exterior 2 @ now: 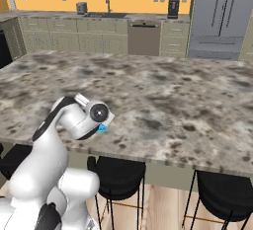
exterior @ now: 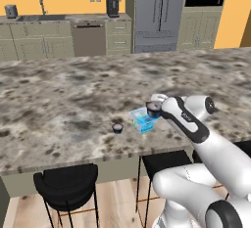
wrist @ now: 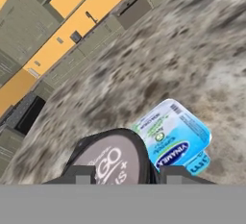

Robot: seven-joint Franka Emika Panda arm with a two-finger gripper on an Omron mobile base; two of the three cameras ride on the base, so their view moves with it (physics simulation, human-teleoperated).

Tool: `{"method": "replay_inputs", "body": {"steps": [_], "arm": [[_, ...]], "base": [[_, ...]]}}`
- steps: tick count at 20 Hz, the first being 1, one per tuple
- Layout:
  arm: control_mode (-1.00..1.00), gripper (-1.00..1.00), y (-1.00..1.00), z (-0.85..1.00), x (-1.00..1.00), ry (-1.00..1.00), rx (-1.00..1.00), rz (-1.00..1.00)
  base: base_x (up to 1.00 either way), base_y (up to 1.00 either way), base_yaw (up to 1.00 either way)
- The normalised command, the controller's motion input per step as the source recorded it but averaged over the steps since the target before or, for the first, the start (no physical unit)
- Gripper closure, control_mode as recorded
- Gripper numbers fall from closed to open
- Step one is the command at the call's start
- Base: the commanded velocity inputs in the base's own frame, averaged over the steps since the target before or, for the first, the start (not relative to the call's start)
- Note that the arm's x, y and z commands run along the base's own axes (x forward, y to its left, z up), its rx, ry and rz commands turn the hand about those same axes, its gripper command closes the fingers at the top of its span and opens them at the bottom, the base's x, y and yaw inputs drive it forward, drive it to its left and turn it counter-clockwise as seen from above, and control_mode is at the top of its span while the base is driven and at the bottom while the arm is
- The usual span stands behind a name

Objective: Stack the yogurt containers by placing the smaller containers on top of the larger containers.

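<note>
So nothing's stacked yet: the gripper (wrist: 125, 174) is holding one dark cup (wrist: 111, 160) pinched between its fingers just above the blue box (exterior: 142, 119) near the counter's (exterior: 59, 100) front edge, the other cup (exterior: 117, 128) is sitting beside the box, both sealed.

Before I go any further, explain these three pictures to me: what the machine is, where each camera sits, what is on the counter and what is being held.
This is a rendered kitchen. The white robot arm stands at a marble counter. Two cameras ride on its base, one behind it on each side; the third sits on its hand, looking along the gripper. On the counter lies a light-blue yogurt box, the larger container, with one small dark cup standing apart to its left. The gripper grips a second dark cup, lifted beside the box and not yet on it; the hand view shows that cup between the fingertips, with the box beyond.
</note>
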Motion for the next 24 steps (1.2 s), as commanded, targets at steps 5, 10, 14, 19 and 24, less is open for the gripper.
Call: {"method": "replay_inputs", "body": {"steps": [5,10,14,19,24], "arm": [[-1.0,1.0,0.0,-0.14,0.14,0.0,0.0,0.0],[-1.0,1.0,0.0,-0.14,0.1,0.0,0.0,0.0],[-1.0,1.0,0.0,-0.11,0.12,0.0,0.0,0.0],[-1.0,1.0,0.0,-0.1,0.11,0.0,0.0,0.0],[-1.0,1.0,0.0,-0.09,0.12,0.0,0.0,0.0]], "base": [[0.0,0.0,0.0],[0.0,0.0,0.0],[0.0,0.0,0.0],[0.0,0.0,0.0],[0.0,0.0,0.0]]}}
